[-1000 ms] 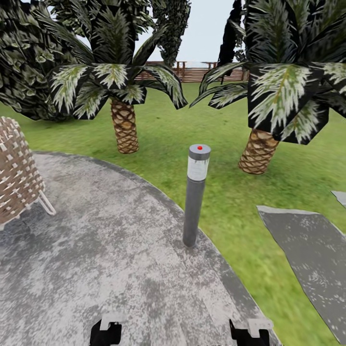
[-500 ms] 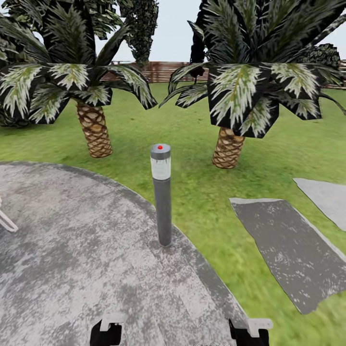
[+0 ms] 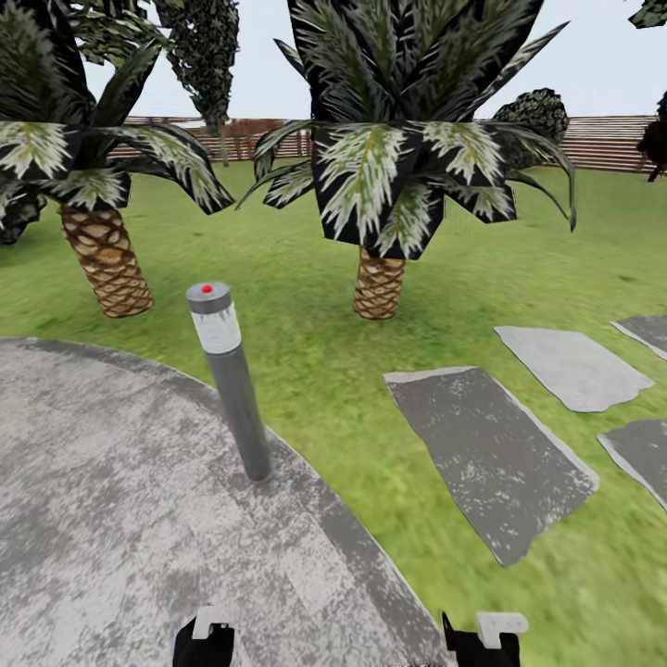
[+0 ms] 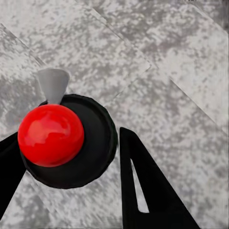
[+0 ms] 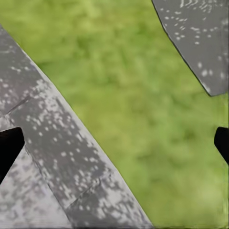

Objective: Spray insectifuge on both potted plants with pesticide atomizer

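My jaws: left gripper and right gripper hang low over the patio; the left holds the red-topped atomizer, the right is open and empty.
Near: grey bollard with a red dot, ahead-left.
Middle: stepping stones on lawn.
Far: palms, fence.
Atomizer: in my left gripper. Pots: nowhere I can see, so direction and nearer arm unknown.

Grey round patio, green lawn, two palms, stepping stones, slatted fence, pale sky.
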You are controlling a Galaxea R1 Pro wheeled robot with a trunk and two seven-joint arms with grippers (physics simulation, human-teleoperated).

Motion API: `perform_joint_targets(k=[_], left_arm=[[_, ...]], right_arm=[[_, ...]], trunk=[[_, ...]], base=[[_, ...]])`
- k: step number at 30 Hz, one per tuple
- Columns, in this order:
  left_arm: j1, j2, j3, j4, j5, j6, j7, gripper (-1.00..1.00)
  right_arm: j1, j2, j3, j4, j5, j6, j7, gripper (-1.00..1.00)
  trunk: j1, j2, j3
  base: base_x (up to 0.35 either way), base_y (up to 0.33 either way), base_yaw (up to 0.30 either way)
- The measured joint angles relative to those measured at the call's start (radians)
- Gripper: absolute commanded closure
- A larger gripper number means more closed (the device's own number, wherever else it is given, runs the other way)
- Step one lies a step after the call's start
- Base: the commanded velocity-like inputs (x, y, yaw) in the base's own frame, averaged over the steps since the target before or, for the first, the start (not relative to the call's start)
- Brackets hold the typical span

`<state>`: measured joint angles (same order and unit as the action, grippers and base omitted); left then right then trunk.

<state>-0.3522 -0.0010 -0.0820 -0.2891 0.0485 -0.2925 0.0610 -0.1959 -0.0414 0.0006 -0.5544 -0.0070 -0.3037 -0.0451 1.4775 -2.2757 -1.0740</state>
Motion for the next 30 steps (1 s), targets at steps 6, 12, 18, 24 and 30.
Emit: perform_joint_targets(k=[6, 12, 18, 24, 30], left_arm=[[0.0, 0.0, 0.0, 0.0, -0.001, 0.0, 0.0, 1.0], [0.0, 0.0, 0.0, 0.001, -0.002, 0.0, 0.0, 1.0], [0.0, 0.0, 0.0, 0.001, -0.002, 0.0, 0.001, 1.0], [0.0, 0.0, 0.001, 0.002, -0.002, 0.0, 0.001, 1.0], [0.0, 0.0, 0.002, 0.001, -0.001, 0.002, 0.001, 1.0]], right_arm=[[0.0, 0.0, 0.0, 0.001, 0.0, 0.0, 0.0, -1.0], [0.0, -0.002, 0.001, -0.001, -0.001, 0.0, 0.001, -1.0], [0.0, -0.003, 0.0, 0.003, -0.001, 0.0, 0.001, -1.0], [0.0, -0.003, 0.001, 0.004, -0.001, 0.0, 0.001, -1.0], [0.0, -0.003, 0.002, 0.005, -0.001, 0.0, 0.001, -1.0]], trunk=[[0.0, 0.0, 0.0], [0.0, 0.0, 0.0], [0.0, 0.0, 0.0], [0.0, 0.0, 0.0], [0.0, 0.0, 0.0]], base=[[0.0, -0.242, -0.297], [0.014, -0.211, -0.297], [0.119, -0.21, -0.297], [0.18, -0.182, -0.297], [0.06, -0.035, -0.298]])
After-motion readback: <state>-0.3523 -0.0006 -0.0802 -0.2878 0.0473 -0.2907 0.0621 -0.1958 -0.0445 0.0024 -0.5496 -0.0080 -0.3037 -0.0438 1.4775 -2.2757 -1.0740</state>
